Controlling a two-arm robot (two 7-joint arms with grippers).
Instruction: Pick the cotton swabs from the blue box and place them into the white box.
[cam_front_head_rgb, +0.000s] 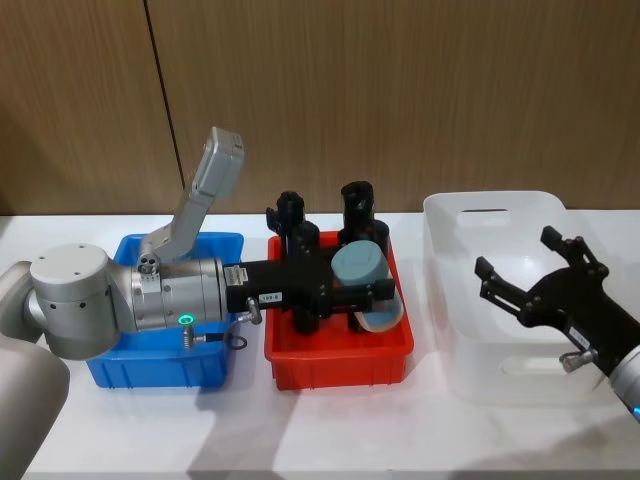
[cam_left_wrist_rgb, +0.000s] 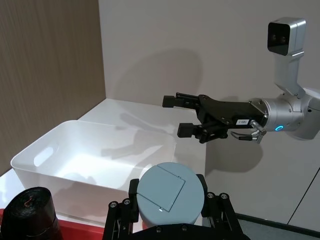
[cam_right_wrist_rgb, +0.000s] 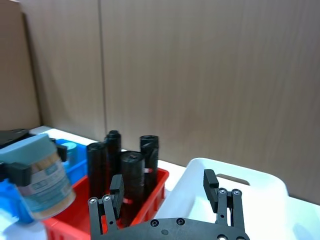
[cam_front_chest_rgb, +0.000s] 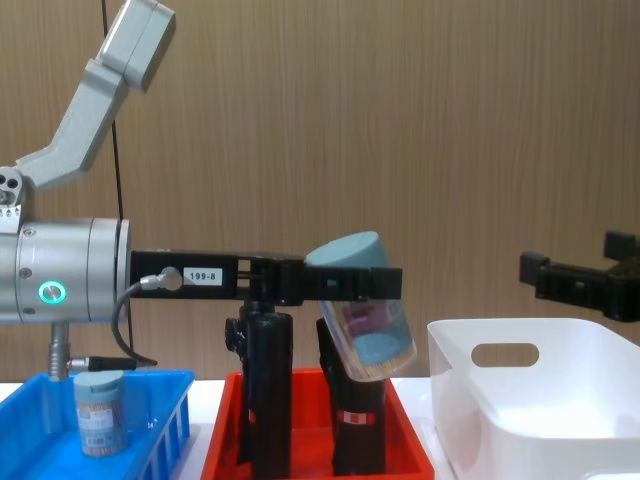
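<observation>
Head view: holds one tub of cotton swabs (cam_front_head_rgb: 356, 262) clamped in the left gripper (cam_front_head_rgb: 362, 282), above the red tray (cam_front_head_rgb: 300, 365), between blue box (cam_front_head_rgb: 150, 372) and white box (cam_front_head_rgb: 500, 205) — probably needs carrying rightward. Finds the right gripper (cam_front_head_rgb: 516, 253) spread wide over that glossy, deep bin.

Left wrist view: looks down on the flat pale-blue lid (cam_left_wrist_rgb: 169, 192), white box beyond.

Right wrist view: shows clear plastic wall, sticks, small label.

Chest view: tilts the tub, lid up and leftward; leaves a second tub (cam_front_chest_rgb: 98, 412) upright in the slotted basket.
</observation>
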